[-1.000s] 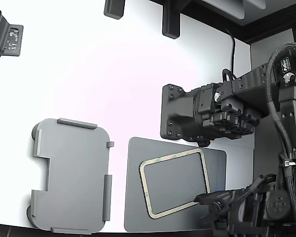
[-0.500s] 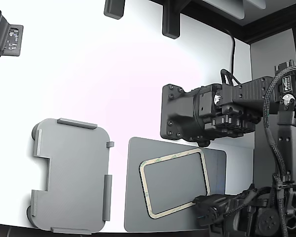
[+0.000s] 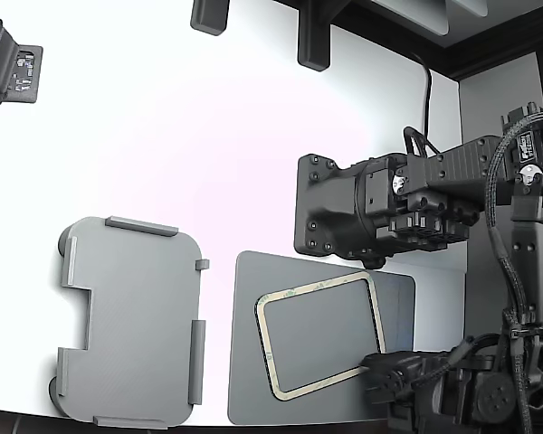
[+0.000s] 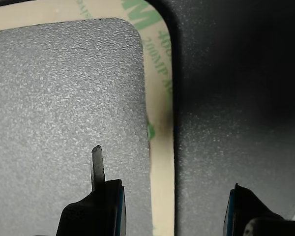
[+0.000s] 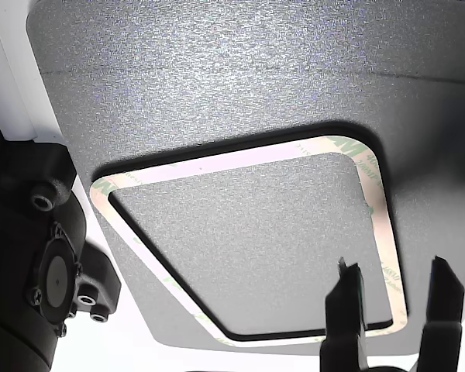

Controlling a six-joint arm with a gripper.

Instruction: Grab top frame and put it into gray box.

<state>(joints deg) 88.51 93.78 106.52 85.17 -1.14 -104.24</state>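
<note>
The top frame (image 3: 317,287) is a thin cream ring with greenish marks. It lies flat on a dark gray plate (image 3: 246,362) at the bottom middle of the exterior view. My gripper (image 3: 369,366) is at the frame's lower right corner in that view. In the wrist view the gripper (image 4: 174,206) is open, with its two fingertips on either side of one strip of the frame (image 4: 161,98). The other view shows the same straddle (image 5: 395,291) over the frame (image 5: 217,161). The light gray box (image 3: 131,321) lies empty to the exterior view's left of the plate.
My arm's black base stands just beyond the plate's far edge in the exterior view. Black arm parts and cables (image 3: 525,271) fill the exterior view's right side. A black device (image 3: 9,68) sits at the top left, on the white table (image 3: 208,136).
The gripper stays at the frame's corner, shifting only slightly. The arm links and cables on the exterior view's right moved a little. The frame and box have not moved.
</note>
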